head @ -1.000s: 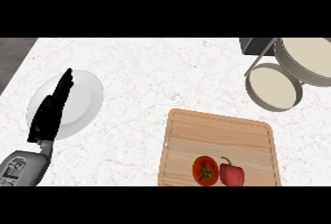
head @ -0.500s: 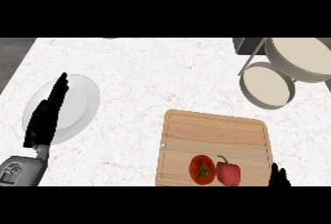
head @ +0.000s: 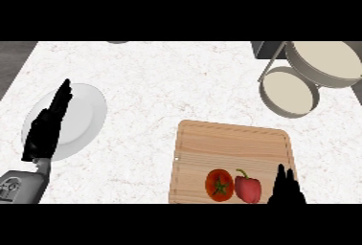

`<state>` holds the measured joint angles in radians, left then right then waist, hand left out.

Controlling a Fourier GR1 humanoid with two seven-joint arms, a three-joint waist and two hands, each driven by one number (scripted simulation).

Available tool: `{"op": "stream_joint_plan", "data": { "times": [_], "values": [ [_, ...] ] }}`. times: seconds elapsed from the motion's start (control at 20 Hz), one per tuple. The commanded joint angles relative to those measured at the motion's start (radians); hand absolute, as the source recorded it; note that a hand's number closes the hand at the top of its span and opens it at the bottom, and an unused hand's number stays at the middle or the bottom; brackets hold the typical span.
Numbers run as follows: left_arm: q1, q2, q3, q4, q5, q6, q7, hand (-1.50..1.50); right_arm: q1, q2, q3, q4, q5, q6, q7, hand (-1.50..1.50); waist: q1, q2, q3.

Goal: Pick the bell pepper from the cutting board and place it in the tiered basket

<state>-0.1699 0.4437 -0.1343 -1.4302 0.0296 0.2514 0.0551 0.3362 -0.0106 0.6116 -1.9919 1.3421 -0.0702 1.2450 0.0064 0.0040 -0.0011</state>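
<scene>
Over to the far left of the cutting board, the left hand is resting over a white plate, its fingers stretched out straight and open, pointing up and away, holding nothing, with the grey forearm coming in beneath it at the lower edge. The plate is lying on the pale marbled tabletop, well apart from the board. Moving right, the wooden cutting board is sitting flat, and near its lower edge a red tomato is lying with its green stem facing up. Just beside the tomato, on its right, the red bell pepper is lying on the board with its little stem curling upward; nothing is touching it. Right of the pepper, at the board's lower right corner, the right hand is showing from the bottom edge, only its dark fingers in sight; they are looking fairly straight and holding nothing, close beside the pepper but apart from it. Up beyond the board's top right corner, the tiered basket is standing with its two round cream trays, the lower tray nearest the board and the upper tray further right.
</scene>
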Motion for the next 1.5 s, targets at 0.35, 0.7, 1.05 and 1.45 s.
{"op": "stream_joint_plan", "data": {
  "times": [0.35,0.7,1.05,1.45],
  "values": [
    [-0.026,-0.003,0.031,0.0,-0.009,-0.013,0.014,0.0,-0.086,0.01,-0.035,0.093,-0.086,-0.05,0.242,-1.5,-0.006,-0.003,0.001],
    [0.03,-0.007,0.038,-0.003,-0.015,-0.032,-0.008,0.0,-0.139,0.01,-0.067,0.147,-0.142,-0.063,0.233,-1.5,-0.001,-0.003,0.001],
    [0.009,-0.033,0.04,-0.007,-0.03,-0.03,0.001,0.0,-0.225,0.01,-0.136,0.286,-0.238,-0.076,0.182,-1.5,-0.001,-0.001,0.001],
    [0.018,-0.056,0.056,0.042,-0.041,-0.054,-0.052,0.0,-0.278,0.01,-0.133,0.408,-0.282,0.061,0.052,1.5,-0.002,-0.002,0.0]
  ]
}}
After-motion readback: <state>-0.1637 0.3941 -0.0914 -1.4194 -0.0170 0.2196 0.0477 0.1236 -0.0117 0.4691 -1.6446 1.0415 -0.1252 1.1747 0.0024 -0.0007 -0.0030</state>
